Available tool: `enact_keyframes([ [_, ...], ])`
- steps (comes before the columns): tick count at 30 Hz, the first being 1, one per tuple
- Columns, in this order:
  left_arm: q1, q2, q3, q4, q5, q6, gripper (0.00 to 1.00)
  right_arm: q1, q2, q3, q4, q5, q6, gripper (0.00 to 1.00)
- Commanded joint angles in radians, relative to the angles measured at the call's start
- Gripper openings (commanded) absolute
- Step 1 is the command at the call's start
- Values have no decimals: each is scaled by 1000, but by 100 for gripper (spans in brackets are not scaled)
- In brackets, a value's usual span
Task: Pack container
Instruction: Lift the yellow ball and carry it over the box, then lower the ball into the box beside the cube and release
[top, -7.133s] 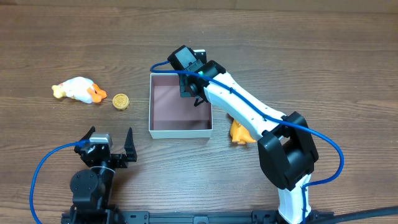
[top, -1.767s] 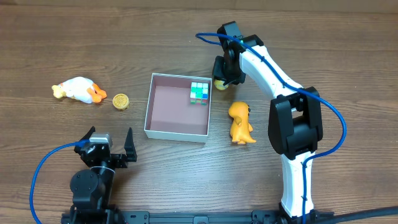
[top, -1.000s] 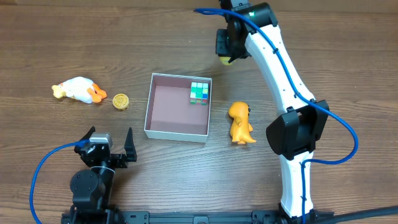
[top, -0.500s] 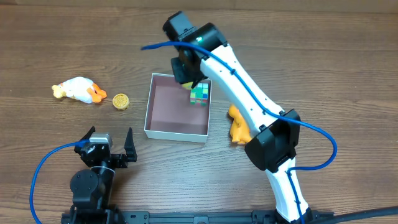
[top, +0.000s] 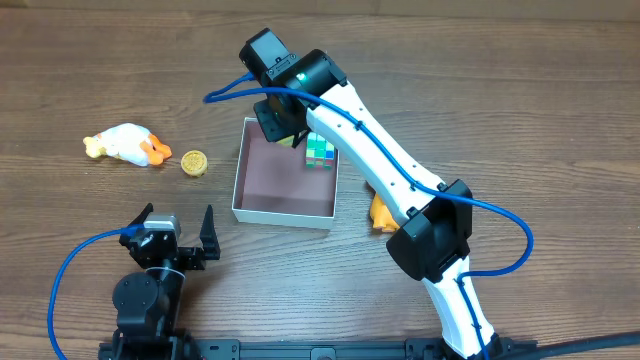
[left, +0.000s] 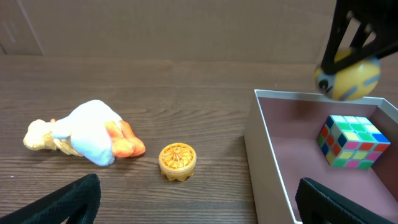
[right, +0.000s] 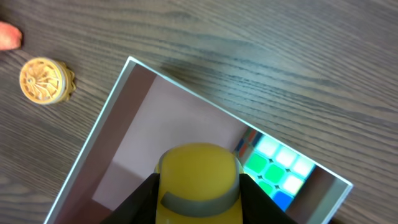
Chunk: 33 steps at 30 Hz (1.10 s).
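Observation:
The container (top: 283, 212) is a shallow white-walled box with a pinkish floor in the middle of the table, also seen in the left wrist view (left: 261, 149) and from above in the right wrist view (right: 93, 143). A colour cube (top: 320, 150) lies in its far right corner. My right gripper (top: 285, 125) hovers over the far edge of the box, shut on a round yellow toy (right: 198, 174) with a grey band. That toy (left: 347, 76) hangs above the box's far wall. My left gripper (top: 176, 214) rests open near the front left, holding nothing.
A white and orange duck toy (top: 125, 143) lies at the left, and a small orange ribbed disc (top: 194, 163) sits between it and the box. An orange figure (top: 380, 212) lies right of the box, partly hidden under my right arm.
My right arm has swung left from beyond the box's far right corner to over its far edge, carrying the yellow toy. The left arm has not moved.

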Motion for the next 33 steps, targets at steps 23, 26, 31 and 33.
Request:
enact_keyframes([
  [23,5,-7,-3,1,14,9,100,-13,12,-266,240,3,-87,42],
  [26,5,-7,-3,2,14,9,100,-25,12,-266,254,3,-87,43],
  [31,5,-7,-3,1,14,9,100,-50,12,-266,258,3,-87,43],
  [33,5,-7,-3,1,14,9,100,-63,12,-266,259,3,-87,43],
])
